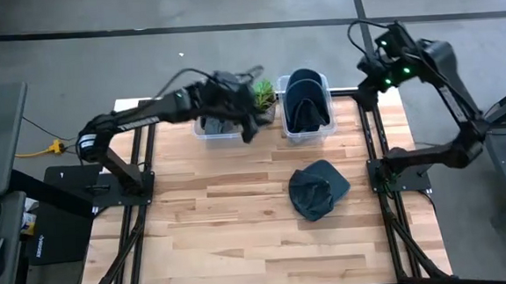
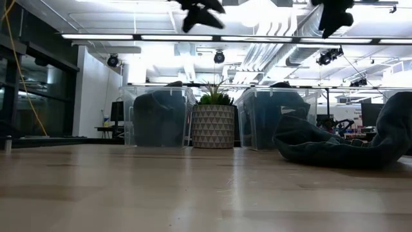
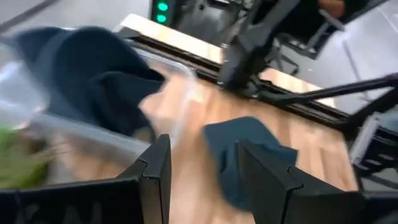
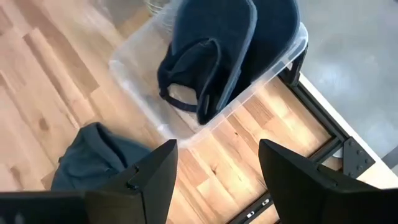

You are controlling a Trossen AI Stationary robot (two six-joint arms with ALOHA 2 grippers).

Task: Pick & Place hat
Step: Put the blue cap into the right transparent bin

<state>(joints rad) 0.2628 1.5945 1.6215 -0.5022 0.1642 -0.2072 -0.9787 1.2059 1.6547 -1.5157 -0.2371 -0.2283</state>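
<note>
High view: dark hat (image 1: 317, 189) lies loose on table (image 1: 241, 240), both arms up by the bins.
Left gripper (image 3: 200, 169) empty, jaws partly open, hat ahead and below them; right gripper (image 4: 216, 167) wider, over right bin (image 4: 281, 59). Best approach: descend centred on the crown, pinch a fold. Low view shows the hat slumped flat; right wrist view shows caps stacked in the bin.

Two dark jointed arms, black cables, green lights on the right arm (image 1: 407, 62)

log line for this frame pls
left gripper: partly open, over left clear plastic bin | right gripper: open, raised | dark crumpled hat: on table
</note>
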